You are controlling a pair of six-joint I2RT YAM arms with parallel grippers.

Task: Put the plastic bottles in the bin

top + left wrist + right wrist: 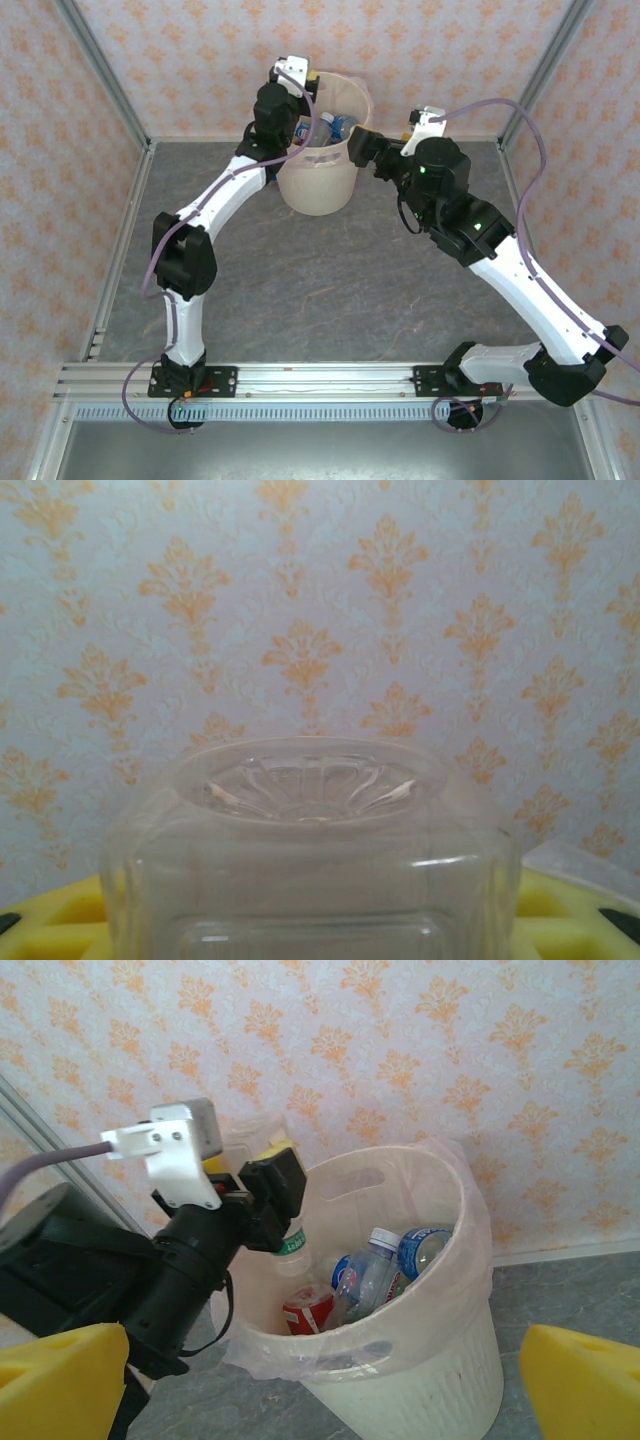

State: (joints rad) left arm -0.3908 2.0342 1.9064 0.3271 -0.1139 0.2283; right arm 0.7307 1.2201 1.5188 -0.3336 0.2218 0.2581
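Clear plastic bottle clamped in the left tool at the cream round plastic bin rim; several bottles already inside; right tool apart; seemingly the last to drop

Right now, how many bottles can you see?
5: a clear bottle in the jaws of the left gripper over the bin; about four bottles inside; others may be hidden.

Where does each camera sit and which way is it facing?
Top external: above and behind the bases, looking down at the grey table; both arms show.
Left wrist: faces the patterned wall; left end effector grips a clear plastic bottle.
Right wrist: faces the round cream-beige plastic bin; its yellow fingertips show.
Shared: top and right wrist both show the bin and left arm.
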